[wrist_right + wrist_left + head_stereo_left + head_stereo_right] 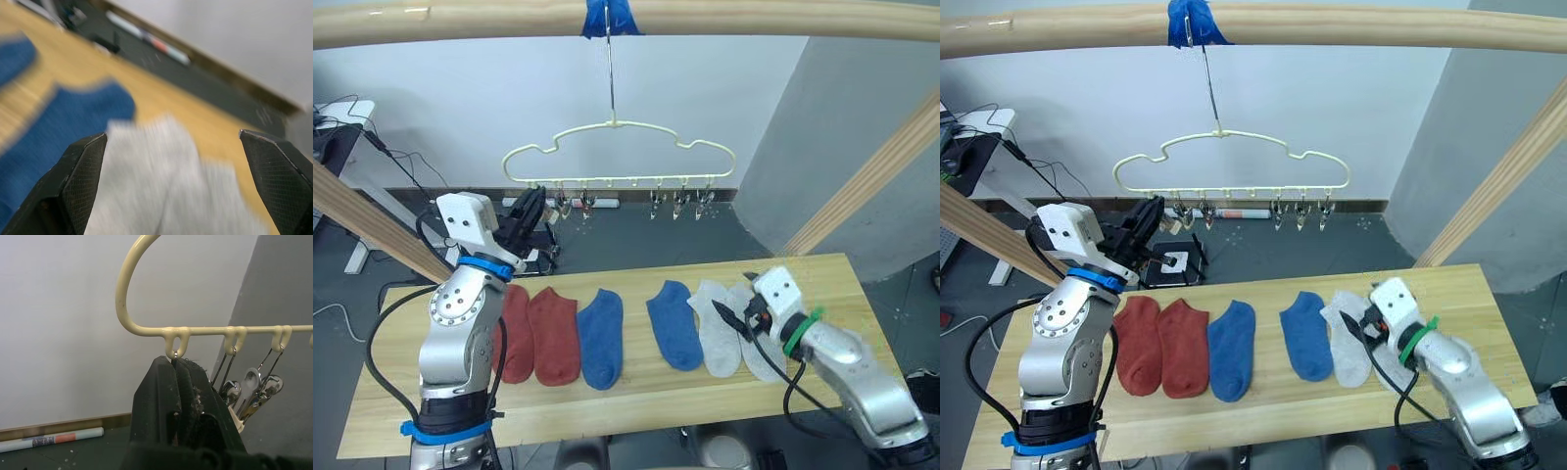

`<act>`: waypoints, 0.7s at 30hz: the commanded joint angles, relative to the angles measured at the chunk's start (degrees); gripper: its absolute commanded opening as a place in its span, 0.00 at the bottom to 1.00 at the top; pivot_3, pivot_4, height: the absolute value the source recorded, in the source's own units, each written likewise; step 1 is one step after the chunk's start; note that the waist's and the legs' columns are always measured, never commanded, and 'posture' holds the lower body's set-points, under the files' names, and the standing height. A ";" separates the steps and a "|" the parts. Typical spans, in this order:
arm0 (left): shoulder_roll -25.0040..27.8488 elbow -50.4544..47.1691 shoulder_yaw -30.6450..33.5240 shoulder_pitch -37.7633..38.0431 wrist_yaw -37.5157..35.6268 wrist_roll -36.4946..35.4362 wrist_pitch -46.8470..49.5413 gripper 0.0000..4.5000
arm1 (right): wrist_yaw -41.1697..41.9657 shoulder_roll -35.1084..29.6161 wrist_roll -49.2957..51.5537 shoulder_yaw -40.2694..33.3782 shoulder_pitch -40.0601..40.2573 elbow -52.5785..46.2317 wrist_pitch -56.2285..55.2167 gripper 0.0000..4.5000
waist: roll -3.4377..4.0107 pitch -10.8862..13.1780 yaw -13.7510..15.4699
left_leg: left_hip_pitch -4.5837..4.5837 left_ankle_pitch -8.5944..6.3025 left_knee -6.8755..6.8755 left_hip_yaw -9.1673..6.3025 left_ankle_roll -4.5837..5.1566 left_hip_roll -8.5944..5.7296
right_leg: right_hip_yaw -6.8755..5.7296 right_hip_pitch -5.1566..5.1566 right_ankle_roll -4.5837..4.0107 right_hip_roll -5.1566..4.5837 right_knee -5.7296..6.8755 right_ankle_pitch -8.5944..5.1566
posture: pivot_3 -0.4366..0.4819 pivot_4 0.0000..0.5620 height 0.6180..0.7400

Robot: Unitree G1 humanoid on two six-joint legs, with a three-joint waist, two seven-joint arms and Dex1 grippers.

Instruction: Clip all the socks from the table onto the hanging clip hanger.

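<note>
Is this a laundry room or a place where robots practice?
Probably a robot practice room: socks lie in a neat row on a table, a clip hanger hangs from a taped wooden pole, and cables trail on the floor.

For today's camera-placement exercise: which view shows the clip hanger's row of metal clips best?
The left eye view: the whole clip hanger hangs in frame, its clips dangling in a row. The right eye view shows much the same. The left wrist view gives a close look at a few clips, with the left end effector shut at the hanger's end loop.
</note>
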 commanded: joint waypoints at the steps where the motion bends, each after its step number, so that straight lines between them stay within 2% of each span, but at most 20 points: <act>1: 0.49 -3.09 0.50 0.23 0.13 -0.82 0.49 0.00 | -3.42 2.30 -2.95 -1.60 0.35 2.55 -4.52 1.00 | 0.03 0.18 -0.05 | 0.00 0.00 0.01 0.01 0.00 0.00 | 0.01 -0.03 0.00 0.00 0.04 0.00 | 0.24 0.54 1.00; 8: 0.94 -4.41 0.77 0.92 -0.06 -1.06 1.79 0.00 | -7.68 9.44 -2.89 -6.49 -0.58 14.58 -8.19 1.00 | 0.09 0.44 0.16 | -0.02 0.00 -0.01 0.00 0.00 0.00 | 0.02 -0.08 0.00 0.01 0.09 0.00 | 0.27 0.56 1.00; 12: 1.23 -4.85 1.03 1.28 -0.23 -1.24 2.30 0.00 | -7.71 12.34 -0.68 -9.25 -2.03 20.76 -4.65 1.00 | 0.17 0.73 0.08 | -0.02 0.00 0.00 0.02 0.00 0.00 | 0.05 -0.09 -0.01 0.00 0.11 0.00 | 0.27 0.56 1.00; 16: 1.52 -5.17 1.22 1.45 -0.36 -1.30 2.68 0.00 | -7.35 14.26 0.97 -10.88 -2.97 22.95 -1.22 1.00 | 0.17 0.73 0.08 | -0.01 0.00 0.00 -0.01 0.00 0.04 | 0.03 -0.09 -0.01 0.04 0.15 0.01 | 0.28 0.56 1.00; 19: 1.70 -5.60 1.40 1.67 -0.42 -1.55 3.07 0.00 | -7.02 15.32 2.35 -11.83 -2.87 23.00 1.49 0.87 | 0.15 0.72 0.10 | 0.00 0.00 0.02 0.00 0.00 0.03 | 0.05 -0.08 -0.01 0.03 0.16 0.01 | 0.28 0.56 1.00; 21: 1.93 -5.77 1.60 1.76 -0.60 -1.87 3.37 0.00 | -6.95 15.86 2.84 -12.45 -2.47 22.85 2.51 0.71 | 0.14 0.72 0.18 | 0.00 0.00 0.02 -0.01 0.00 0.02 | 0.04 -0.07 -0.01 0.03 0.16 0.01 | 0.28 0.56 1.00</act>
